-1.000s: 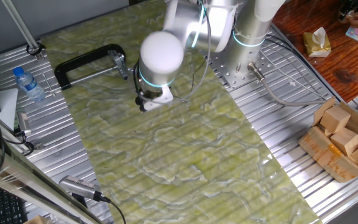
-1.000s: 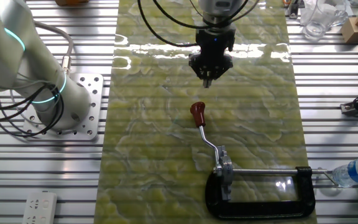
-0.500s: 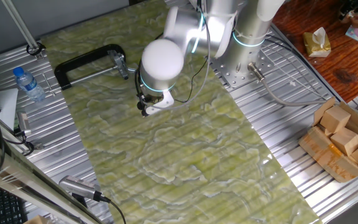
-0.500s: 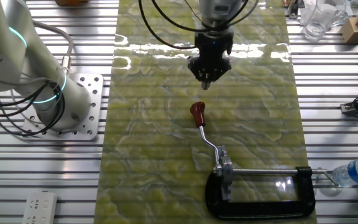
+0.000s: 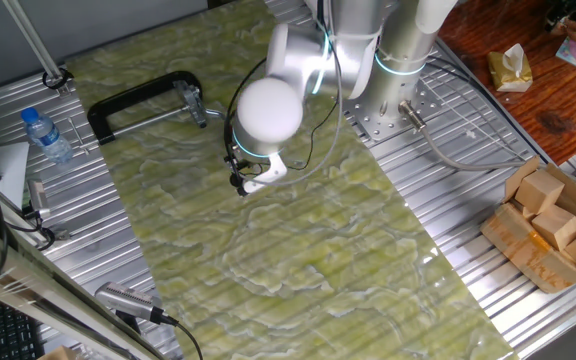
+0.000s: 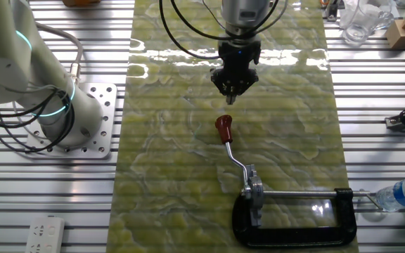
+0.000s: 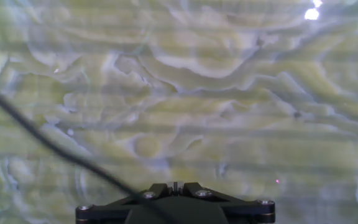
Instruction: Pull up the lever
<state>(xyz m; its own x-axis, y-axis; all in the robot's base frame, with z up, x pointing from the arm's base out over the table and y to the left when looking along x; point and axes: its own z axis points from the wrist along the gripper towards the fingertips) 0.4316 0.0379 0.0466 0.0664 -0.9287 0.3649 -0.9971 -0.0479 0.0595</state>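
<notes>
The lever [image 6: 223, 127] has a red-brown tapered tip on a thin bent metal stick that runs down to the clamp's screw head. It lies low over the green marbled mat [image 6: 167, 176]. My gripper [image 6: 230, 97] hangs above the mat just beyond the lever's tip, apart from it, with its fingers together and nothing between them. In one fixed view the gripper [image 5: 240, 184] shows below the white arm joint, which hides the lever. The hand view shows only the mat past the shut gripper [image 7: 175, 185].
A black C-shaped clamp [image 6: 294, 223] holds the lever's base at the mat's edge; it also shows in one fixed view [image 5: 133, 98]. A water bottle [image 5: 46, 135] lies beside it. A box of wooden blocks [image 5: 553, 225] stands at the right. The arm's base [image 6: 83, 119] stands left of the mat.
The gripper has come down a little toward the mat, with hardly any sideways shift. It stays shut. The lever has not moved.
</notes>
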